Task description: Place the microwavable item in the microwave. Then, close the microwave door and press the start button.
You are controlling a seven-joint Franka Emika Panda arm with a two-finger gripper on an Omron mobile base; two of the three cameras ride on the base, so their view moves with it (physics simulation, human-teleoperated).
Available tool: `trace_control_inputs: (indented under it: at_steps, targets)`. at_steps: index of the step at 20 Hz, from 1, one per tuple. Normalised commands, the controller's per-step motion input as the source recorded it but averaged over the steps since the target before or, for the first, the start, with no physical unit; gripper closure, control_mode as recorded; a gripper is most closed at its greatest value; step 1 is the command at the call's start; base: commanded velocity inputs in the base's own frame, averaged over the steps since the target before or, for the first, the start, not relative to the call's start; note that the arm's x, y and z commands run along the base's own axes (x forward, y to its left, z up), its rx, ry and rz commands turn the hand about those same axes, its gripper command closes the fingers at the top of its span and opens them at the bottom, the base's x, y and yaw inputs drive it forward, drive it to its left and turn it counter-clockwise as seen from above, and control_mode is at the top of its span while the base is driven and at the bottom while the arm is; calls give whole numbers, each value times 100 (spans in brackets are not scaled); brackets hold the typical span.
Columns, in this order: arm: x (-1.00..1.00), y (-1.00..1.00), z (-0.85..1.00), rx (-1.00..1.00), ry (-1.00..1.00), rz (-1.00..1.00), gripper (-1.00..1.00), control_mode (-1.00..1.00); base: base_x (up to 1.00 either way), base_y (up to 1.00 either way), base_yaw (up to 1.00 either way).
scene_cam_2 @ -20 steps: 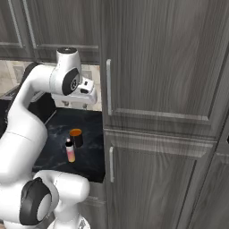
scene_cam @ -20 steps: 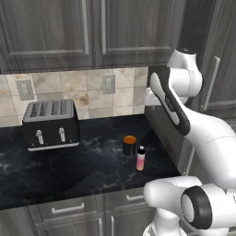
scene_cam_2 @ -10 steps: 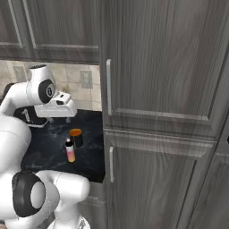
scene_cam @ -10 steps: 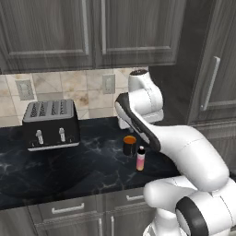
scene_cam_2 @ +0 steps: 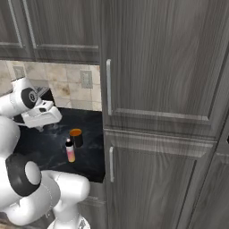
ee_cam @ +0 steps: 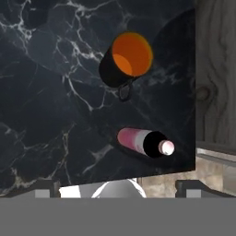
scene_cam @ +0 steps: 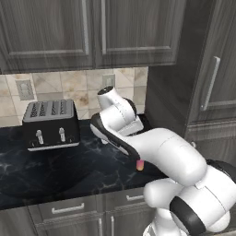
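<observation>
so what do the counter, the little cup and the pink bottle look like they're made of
Counter: dark polished stone, likely marble, going by the white veining.
Cup: matte black wall and orange inside; plastic or coated paper, hard to tell which.
Pink bottle: smooth pink-orange body with pale cap, probably plastic.

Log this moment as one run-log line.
phase: approach | gripper: open, above counter | cup: upright, ungrasped, beside bottle | next: probably descend on cup

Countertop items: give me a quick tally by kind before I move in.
Cups: 1, dark cup with orange inside
Bottles: 1, pink-orange bottle with pale cap
Toasters: 1, black-and-silver toaster
Total: 3
</observation>
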Motion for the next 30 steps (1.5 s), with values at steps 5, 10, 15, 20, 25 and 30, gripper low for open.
trace_control_inputs:
  at_steps: [5,10,15,20,25,30]
  targets:
    - [17,-1,-22,0,0,0,-100,-100,0,0,0]
    - [1,-27,-6,4,0,0,-100,-100,0,0,0]
    - [1,-45,0,9,0,0,-100,-100,0,0,0]
    - [5,-30,0,7,0,0,-100,-100,0,0,0]
    - [6,-13,0,3,0,0,-100,-100,0,0,0]
    - [7,-4,0,1,0,0,-100,-100,0,0,0]
